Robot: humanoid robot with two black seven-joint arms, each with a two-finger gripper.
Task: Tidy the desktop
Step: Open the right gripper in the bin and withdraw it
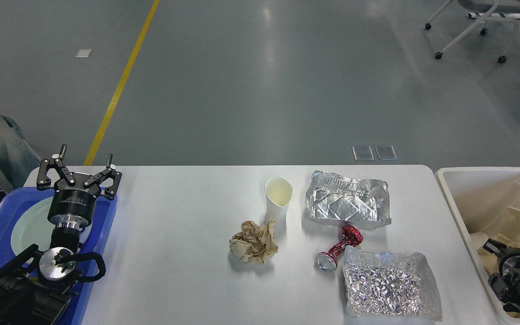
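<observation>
Left gripper [79, 168] spread wide, empty; right gripper [494, 253] seemingly over bin [458, 198]

Black-linkage left gripper [79, 174] on a silver-ringed wrist, black cable looped below; its lettering perhaps white.

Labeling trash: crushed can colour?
Red, silver end showing; crushed can, head view.

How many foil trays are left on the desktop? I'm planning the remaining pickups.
1: one foil tray at the far edge of the desktop, right of centre.
</observation>
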